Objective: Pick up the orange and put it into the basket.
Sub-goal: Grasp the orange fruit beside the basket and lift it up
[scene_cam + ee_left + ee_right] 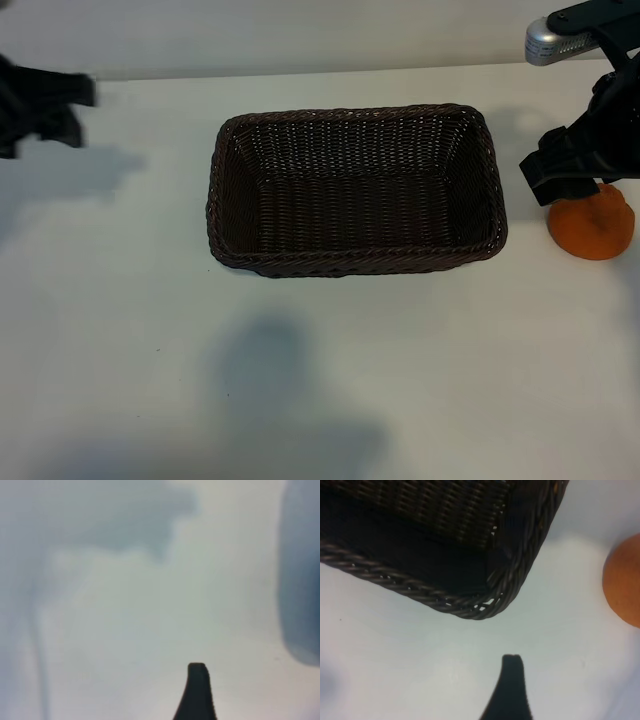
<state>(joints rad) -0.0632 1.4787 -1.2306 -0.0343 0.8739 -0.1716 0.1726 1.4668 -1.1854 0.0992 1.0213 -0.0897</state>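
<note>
Sitting on the white table (320,380), the orange (592,228) is lying just beside the basket's (355,262) right end, outside it. The right hand (575,165) is hovering off to one side of the fruit with its fingers spread, pinching nothing. The left hand (40,108) is hanging at the far left edge, well apart from the basket, and I cannot tell how its fingers are standing

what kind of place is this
Probably a robot test bench: a bare white table, a dark brown woven wicker basket with a small lumpy orange beside it, and black robot arms at both edges.
</note>
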